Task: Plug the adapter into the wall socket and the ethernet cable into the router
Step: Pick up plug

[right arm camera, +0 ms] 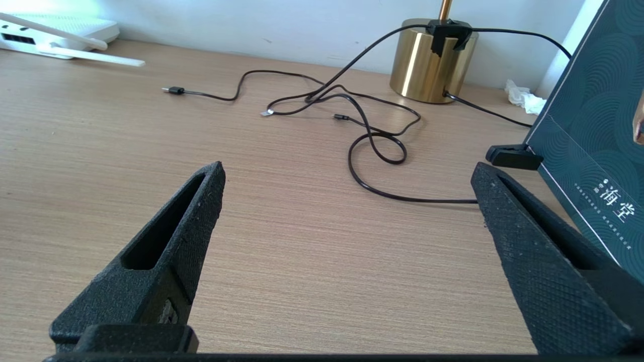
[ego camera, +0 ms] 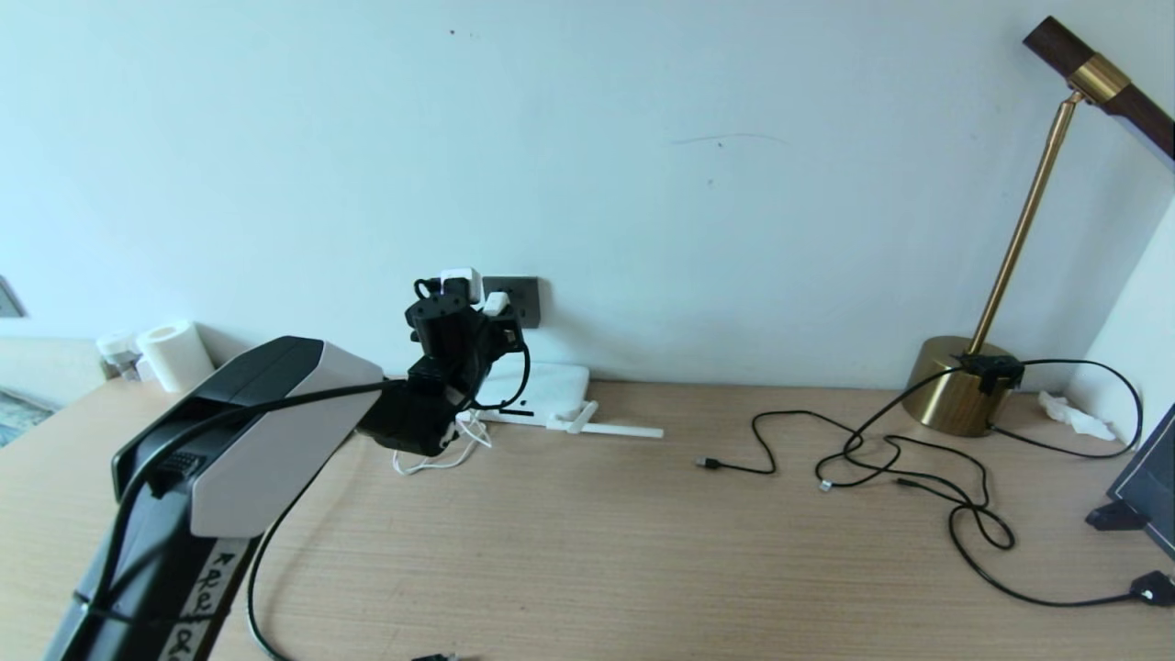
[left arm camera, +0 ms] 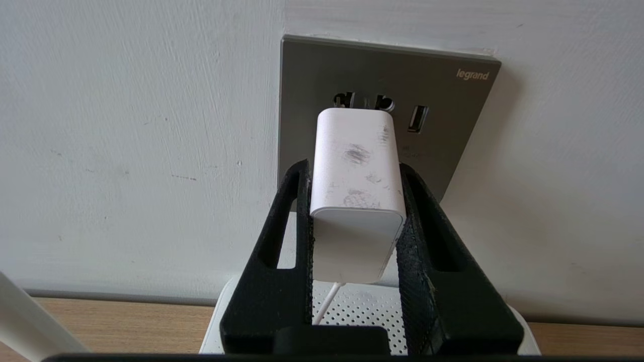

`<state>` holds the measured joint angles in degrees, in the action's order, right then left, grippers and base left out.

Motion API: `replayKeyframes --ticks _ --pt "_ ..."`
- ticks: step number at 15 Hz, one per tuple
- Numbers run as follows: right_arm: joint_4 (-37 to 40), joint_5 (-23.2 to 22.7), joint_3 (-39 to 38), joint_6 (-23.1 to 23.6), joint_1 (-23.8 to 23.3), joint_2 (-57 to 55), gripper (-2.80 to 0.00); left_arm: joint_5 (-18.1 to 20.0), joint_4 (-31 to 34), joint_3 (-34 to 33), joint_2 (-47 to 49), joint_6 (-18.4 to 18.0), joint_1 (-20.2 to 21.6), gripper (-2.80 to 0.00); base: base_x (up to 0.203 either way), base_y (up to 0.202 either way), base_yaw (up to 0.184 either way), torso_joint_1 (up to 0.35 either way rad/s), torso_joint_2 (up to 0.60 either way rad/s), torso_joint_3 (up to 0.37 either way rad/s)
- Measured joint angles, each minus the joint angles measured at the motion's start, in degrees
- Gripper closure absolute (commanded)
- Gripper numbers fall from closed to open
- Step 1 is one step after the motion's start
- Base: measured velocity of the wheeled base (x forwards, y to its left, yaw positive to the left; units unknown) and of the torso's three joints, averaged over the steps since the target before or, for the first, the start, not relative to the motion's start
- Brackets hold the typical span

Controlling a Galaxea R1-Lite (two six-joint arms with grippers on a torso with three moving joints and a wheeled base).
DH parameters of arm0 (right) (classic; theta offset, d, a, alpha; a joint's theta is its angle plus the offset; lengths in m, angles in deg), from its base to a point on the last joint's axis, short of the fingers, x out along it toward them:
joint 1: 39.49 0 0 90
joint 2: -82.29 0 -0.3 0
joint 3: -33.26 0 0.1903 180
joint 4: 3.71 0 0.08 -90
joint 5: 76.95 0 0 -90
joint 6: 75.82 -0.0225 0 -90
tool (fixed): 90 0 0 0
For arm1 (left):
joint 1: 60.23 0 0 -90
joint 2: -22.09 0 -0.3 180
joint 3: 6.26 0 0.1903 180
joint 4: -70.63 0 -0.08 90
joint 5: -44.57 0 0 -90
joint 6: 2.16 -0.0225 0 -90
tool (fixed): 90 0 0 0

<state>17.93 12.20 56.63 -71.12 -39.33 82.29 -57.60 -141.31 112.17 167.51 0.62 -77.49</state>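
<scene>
Left claw (left arm camera: 354, 201) clamps the white adapter (left arm camera: 354, 171) by its sides and holds it against the dark grey wall socket (left arm camera: 453, 115), the plug's nose just below the upper pin holes at twelve o'clock; whether the pins are fully seated cannot be told. Directly below, at six o'clock, the router (ego camera: 542, 386) lies flat on the worktop (ego camera: 643, 551) against the wall. Right claw (right arm camera: 347, 221) hangs wide apart and empty over bare wood. By appearances, the first plugging is nearly complete, while the ethernet cable, not clearly identifiable among the cords, awaits its turn.
</scene>
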Motion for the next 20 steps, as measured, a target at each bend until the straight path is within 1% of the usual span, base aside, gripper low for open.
replayKeyframes --ticks 16,18,20 --pt "0.0 -0.01 0.0 0.0 0.0 0.0 -2.8 0.3 2.8 4.22 1.51 -0.46 0.45 0.0 0.0 0.0 0.0 0.0 0.0 0.0" --pt "0.01 -0.01 0.0 0.0 0.0 0.0 -2.8 0.41 2.87 4.47 1.52 -2.28 0.71 0.0 0.0 0.0 0.0 0.0 0.0 0.0" --pt "0.02 0.0 0.0 -0.02 0.0 0.0 -2.8 0.99 2.8 4.55 1.52 -3.34 0.93 0.0 0.0 0.0 0.0 0.0 0.0 0.0"
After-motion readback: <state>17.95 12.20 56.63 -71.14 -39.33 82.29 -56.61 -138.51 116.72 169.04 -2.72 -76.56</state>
